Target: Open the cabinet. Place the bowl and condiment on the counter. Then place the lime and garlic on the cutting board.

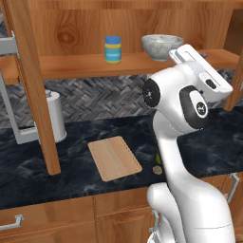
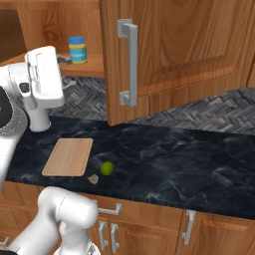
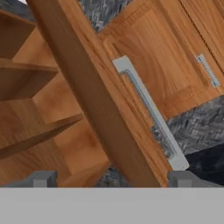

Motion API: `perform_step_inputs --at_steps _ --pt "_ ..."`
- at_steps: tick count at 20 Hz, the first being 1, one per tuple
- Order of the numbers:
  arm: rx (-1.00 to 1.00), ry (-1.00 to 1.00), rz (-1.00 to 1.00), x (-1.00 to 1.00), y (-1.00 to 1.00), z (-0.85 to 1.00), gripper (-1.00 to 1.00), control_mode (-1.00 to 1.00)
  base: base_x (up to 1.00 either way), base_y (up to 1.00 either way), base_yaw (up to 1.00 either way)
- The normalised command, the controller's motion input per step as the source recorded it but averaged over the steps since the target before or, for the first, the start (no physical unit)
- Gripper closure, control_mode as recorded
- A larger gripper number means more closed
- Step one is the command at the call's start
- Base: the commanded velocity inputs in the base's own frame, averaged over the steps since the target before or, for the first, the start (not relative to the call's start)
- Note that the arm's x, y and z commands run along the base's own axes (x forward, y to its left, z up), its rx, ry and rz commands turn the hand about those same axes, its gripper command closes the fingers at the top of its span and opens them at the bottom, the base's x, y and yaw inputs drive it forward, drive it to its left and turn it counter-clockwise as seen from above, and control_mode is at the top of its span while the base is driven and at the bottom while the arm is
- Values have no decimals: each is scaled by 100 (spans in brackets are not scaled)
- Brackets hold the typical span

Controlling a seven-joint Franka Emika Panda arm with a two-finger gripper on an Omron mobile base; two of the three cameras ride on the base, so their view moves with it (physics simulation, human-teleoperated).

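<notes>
The cabinet (image 1: pixel 133 28) stands open, and its doors are swung out to both sides. In the hand view the gripper (image 3: pixel 112 179) has its jaws spread wide, one finger tip at 7 o'clock and the other at 5 o'clock of the picture. Nothing is between them and they touch nothing. In front of them I see the edge of the open right door (image 3: pixel 87 87) and its grey bar handle (image 3: pixel 148 109), which runs slanted from the upper middle toward 4 o'clock.

On the lower shelf (image 1: pixel 95 66) the condiment (image 1: pixel 113 49) stands upright, and the bowl (image 1: pixel 162 46) sits at its 3 o'clock, near but apart. The white hand is raised just in front of the bowl in the left base view.

Below, on the counter (image 2: pixel 174 159), the cutting board (image 2: pixel 68 157) lies flat. In the right base view the lime (image 2: pixel 106 168) rests on the stone at 4 o'clock from the board, just beside it but not on it. The garlic (image 2: pixel 92 178) lies at 7 o'clock from the lime, very near. A white paper-towel roll (image 1: pixel 54 116) stands at the back left of the counter.
</notes>
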Motion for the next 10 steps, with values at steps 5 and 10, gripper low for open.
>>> perform_step_inputs --at_steps 5,10 --pt "8 1 -8 34 -13 0 -100 -100 0 0 0" --pt "6 1 -9 39 -14 0 -100 -100 0 0 0"
